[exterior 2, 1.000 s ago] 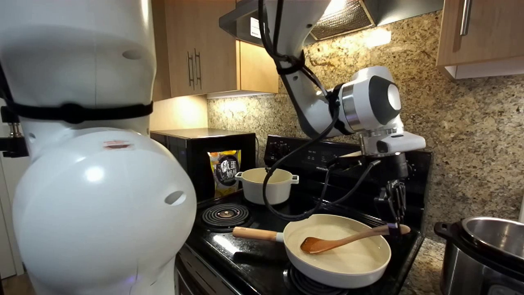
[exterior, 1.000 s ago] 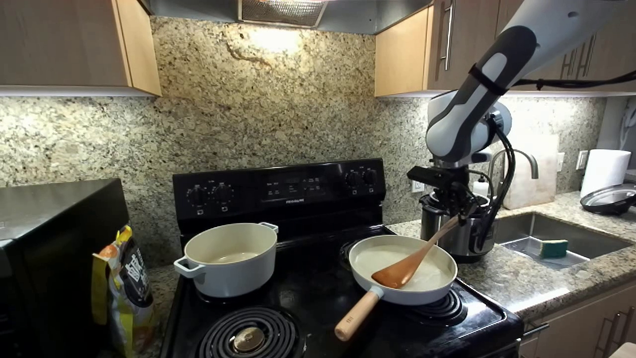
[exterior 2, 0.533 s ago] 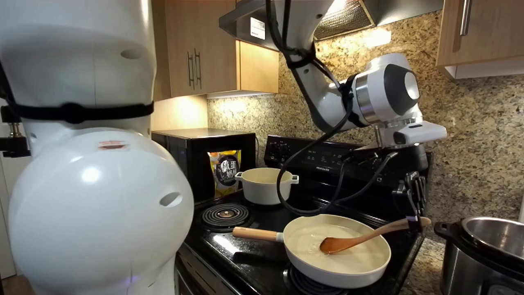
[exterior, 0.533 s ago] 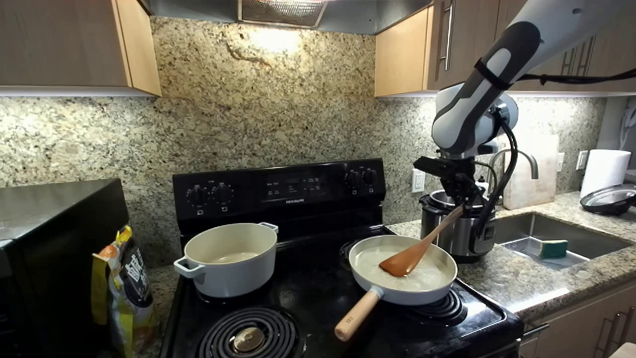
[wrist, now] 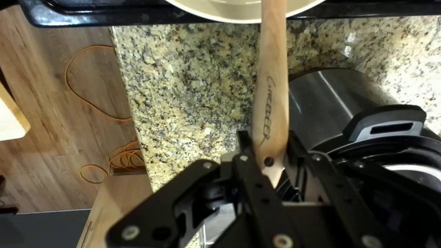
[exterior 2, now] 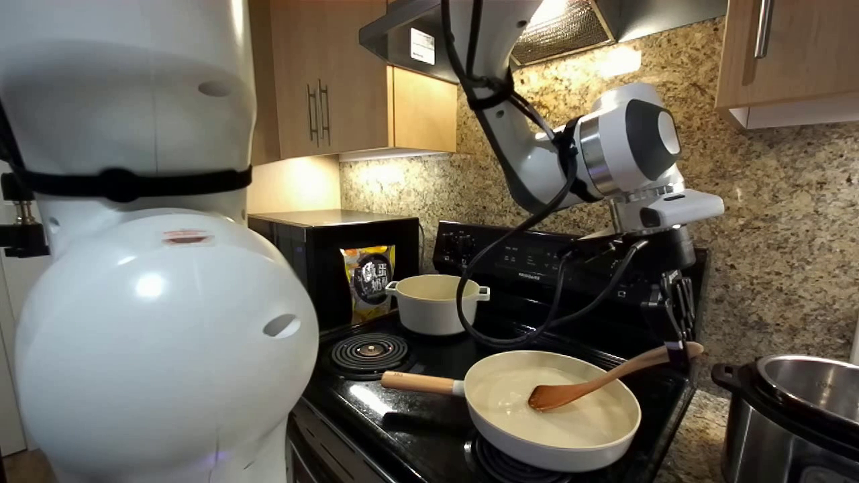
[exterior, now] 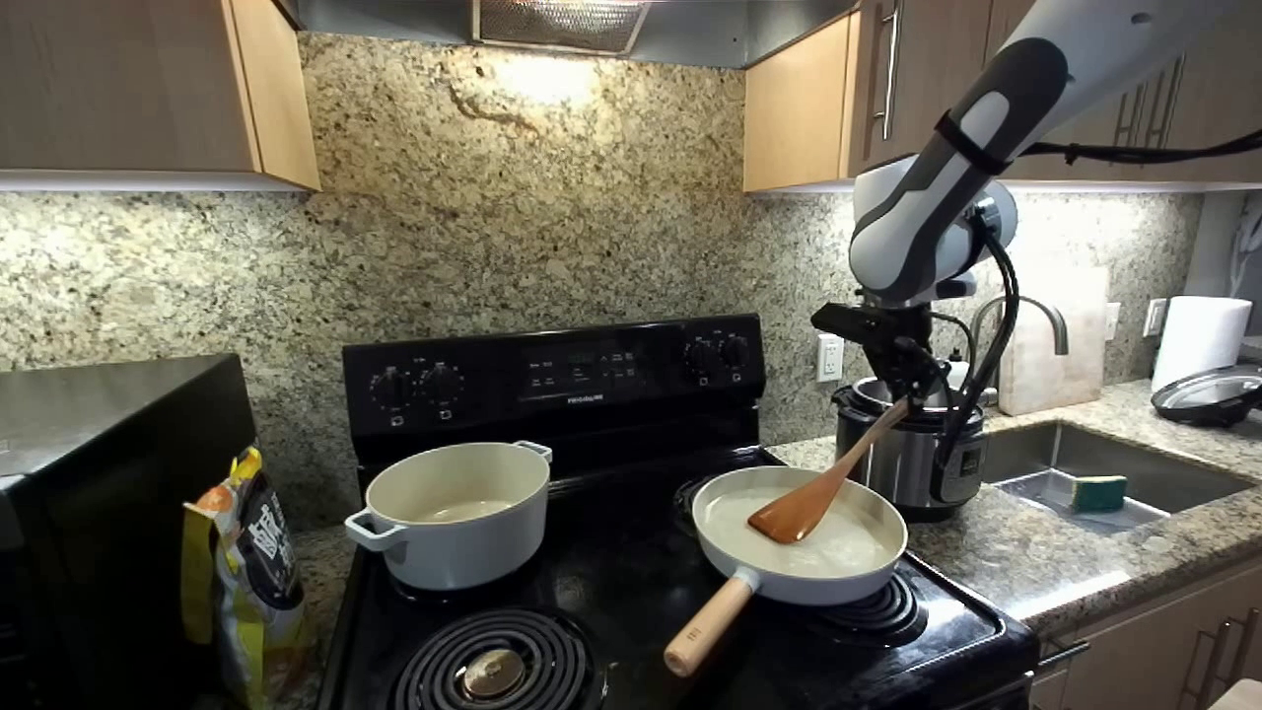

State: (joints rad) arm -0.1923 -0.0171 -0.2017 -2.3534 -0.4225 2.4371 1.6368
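Observation:
My gripper [wrist: 270, 146] is shut on the end of the handle of a wooden spatula [wrist: 272, 86], with one finger [wrist: 245, 141] on each side of it. In both exterior views the gripper [exterior: 912, 396] [exterior 2: 679, 355] is beyond the pan's rim, on the pressure cooker's side. The spatula [exterior: 797, 513] [exterior 2: 560, 396] slants down over the rim, its brown blade low inside the pale frying pan [exterior: 818, 589] [exterior 2: 537, 451]. The pan seems to hold shallow clear liquid with ripples. I cannot tell if the blade touches the bottom. The pan's wooden handle [exterior: 710, 626] points away from the gripper.
A white pot [exterior: 463, 547] stands on the black stove. A steel pressure cooker [exterior: 902, 478] [wrist: 317, 103] is close below the gripper. A snack bag [exterior: 266, 572] leans by the microwave [exterior 2: 362, 228]. A sink [exterior: 1163, 473] holds a sponge [exterior: 1097, 493]. A cable loop hangs from the arm.
My gripper has moved toward the pressure cooker, then slightly back and up. The spatula's blade has slid across the pan away from the pan's handle side. The grip stays shut; the pan stays put.

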